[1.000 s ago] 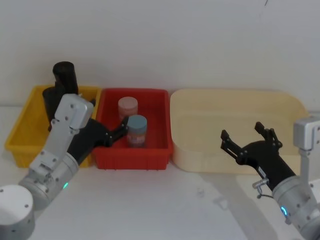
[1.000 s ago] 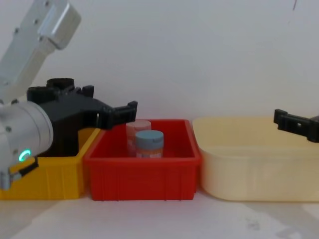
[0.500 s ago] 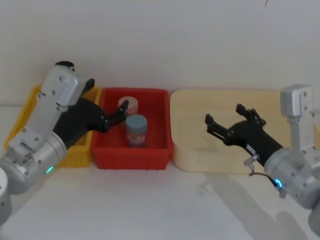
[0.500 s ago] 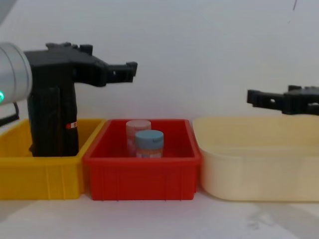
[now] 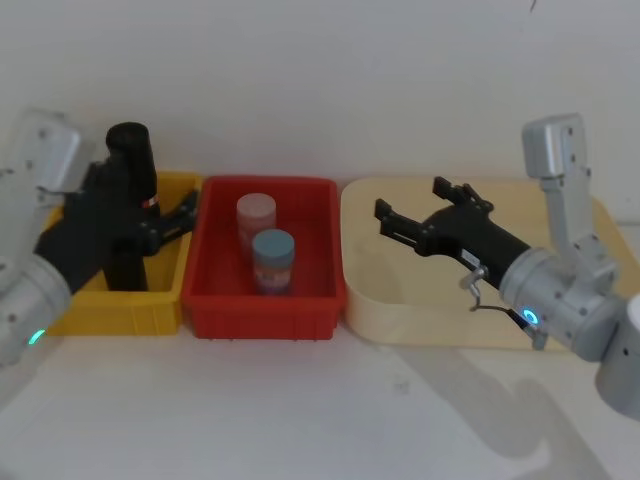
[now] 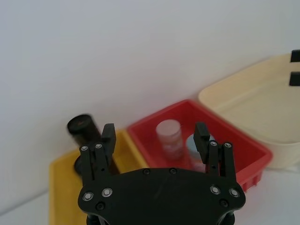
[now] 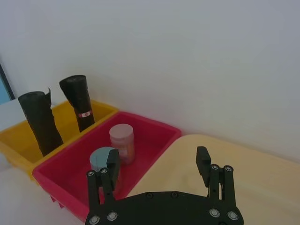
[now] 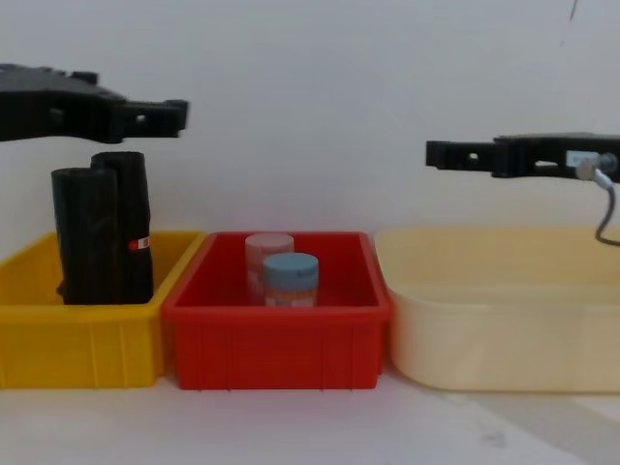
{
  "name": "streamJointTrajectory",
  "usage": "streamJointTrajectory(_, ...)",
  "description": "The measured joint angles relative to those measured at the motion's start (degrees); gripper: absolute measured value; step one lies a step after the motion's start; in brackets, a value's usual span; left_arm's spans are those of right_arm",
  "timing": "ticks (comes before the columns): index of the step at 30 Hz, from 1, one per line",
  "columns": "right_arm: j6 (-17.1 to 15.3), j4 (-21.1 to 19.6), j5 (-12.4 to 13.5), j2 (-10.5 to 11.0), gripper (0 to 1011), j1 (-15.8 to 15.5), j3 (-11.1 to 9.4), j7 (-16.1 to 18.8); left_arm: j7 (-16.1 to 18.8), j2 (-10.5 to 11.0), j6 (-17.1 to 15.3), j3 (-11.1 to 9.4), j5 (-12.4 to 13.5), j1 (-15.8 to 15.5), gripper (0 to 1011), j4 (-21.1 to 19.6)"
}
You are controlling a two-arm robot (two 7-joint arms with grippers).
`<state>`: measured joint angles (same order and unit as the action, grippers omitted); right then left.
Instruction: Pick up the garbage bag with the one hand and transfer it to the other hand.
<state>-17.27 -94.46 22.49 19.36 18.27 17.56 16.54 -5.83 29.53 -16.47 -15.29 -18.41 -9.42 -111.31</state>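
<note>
Now that both rose | the one hand [image 8: 163, 114] wide, empty, above garbage bag [image 8: 82, 237] at 10 o'clock | the other hand [image 8: 441, 153] likewise, but above beige bin | grasp pending

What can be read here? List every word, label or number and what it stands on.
Red-and-white label on the black cylindrical plastic roll in the yellow plastic bin: too small to read.
No other writing or numbers visible.
</note>
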Motion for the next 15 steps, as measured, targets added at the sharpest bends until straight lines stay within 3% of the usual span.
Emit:
streamJointTrajectory(6, -1.0, 2.3, 0.0, -1.0, 1001, 3.2, 1.7, 0.6, -0.5, 0.3, -0.4, 3.5, -2.4, 1.6, 1001, 1.6)
streamJointTrajectory(15, -1.7, 6.8, -0.5, -2.9, 1001, 7.5, 4.3, 1.1, -2.2, 0.1, 0.2, 5.8, -4.2, 1.6, 1001, 6.1)
